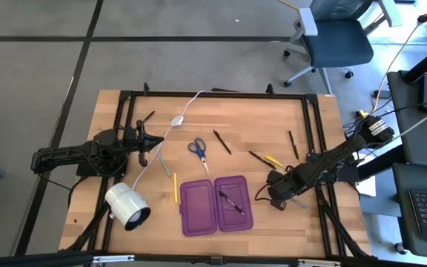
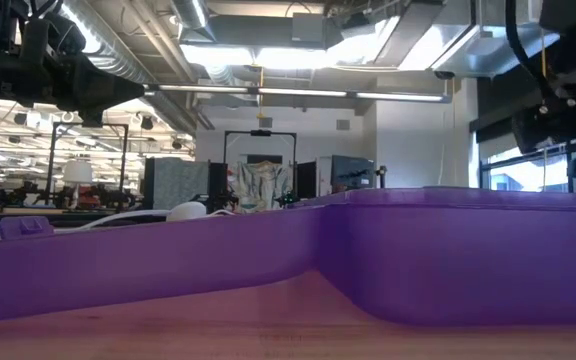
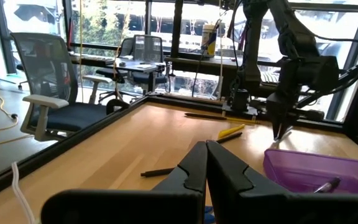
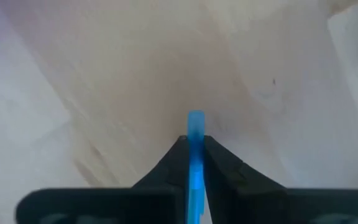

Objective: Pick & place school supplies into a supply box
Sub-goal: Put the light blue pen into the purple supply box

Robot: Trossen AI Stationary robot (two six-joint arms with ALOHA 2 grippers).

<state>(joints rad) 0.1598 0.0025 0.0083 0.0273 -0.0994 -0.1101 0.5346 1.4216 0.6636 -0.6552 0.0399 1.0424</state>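
The purple supply box [image 1: 215,206] lies open near the table's front, with a dark pen [image 1: 230,202] in its right half. Just right of the box, my right gripper [image 1: 271,194] points down, shut on a thin bright-blue thing [image 4: 196,127]. My left gripper [image 1: 158,148] waits level at the table's left, shut on nothing. Loose on the wood lie blue-handled scissors [image 1: 199,150], a yellow pencil [image 1: 175,188], dark pens [image 1: 222,142] [image 1: 293,144], and a yellow and a dark one [image 1: 267,159]. My right gripper pinches the thin blue thing between its two fingers, which come from above and point down. The blue thing lies along the fingers, and its end [image 4: 196,117] sticks out a little past their tips. What it is, or whether it touches the table, I cannot tell.
A white cylindrical lamp [image 1: 127,206] lies at the front left, and its white cable with an oval switch [image 1: 175,121] runs to the far edge. A black frame [image 1: 213,95] rims the table. Bare wood shows between the box and the right rail.
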